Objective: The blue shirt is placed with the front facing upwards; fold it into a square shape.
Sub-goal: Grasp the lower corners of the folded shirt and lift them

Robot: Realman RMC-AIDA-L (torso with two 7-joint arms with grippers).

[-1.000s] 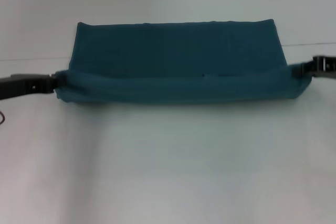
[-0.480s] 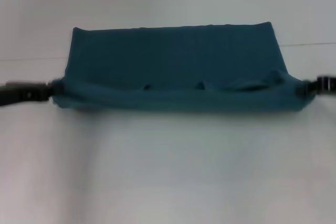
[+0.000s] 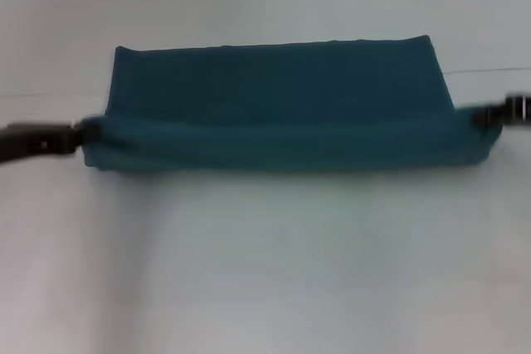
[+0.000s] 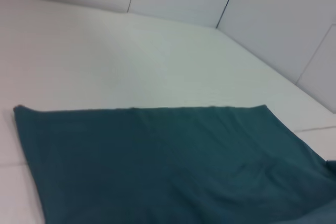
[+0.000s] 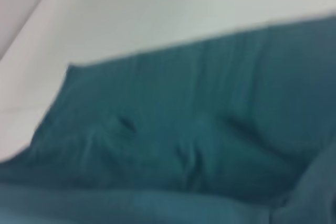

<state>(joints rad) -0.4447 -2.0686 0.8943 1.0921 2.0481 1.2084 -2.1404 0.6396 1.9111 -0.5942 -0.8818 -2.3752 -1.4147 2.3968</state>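
The blue shirt (image 3: 278, 93) lies across the white table as a wide teal band, its plain back showing and its near edge rolled into a raised fold (image 3: 282, 143). My left gripper (image 3: 79, 136) is shut on the fold's left end. At the opposite end my right gripper (image 3: 489, 115) is shut on the cloth. Both hold the fold stretched taut between them, slightly above the table. The left wrist view shows the flat part of the shirt (image 4: 157, 166). The right wrist view shows creased cloth (image 5: 184, 145) close up. No lettering shows.
The white table (image 3: 265, 271) spreads in front of the shirt and behind it. A thin seam line (image 3: 489, 70) crosses the surface at the far right. White wall panels (image 4: 273, 19) stand beyond the table in the left wrist view.
The lifted fold sagged with small dents half a second ago and is now pulled smooth. Both grippers stay at the ends.
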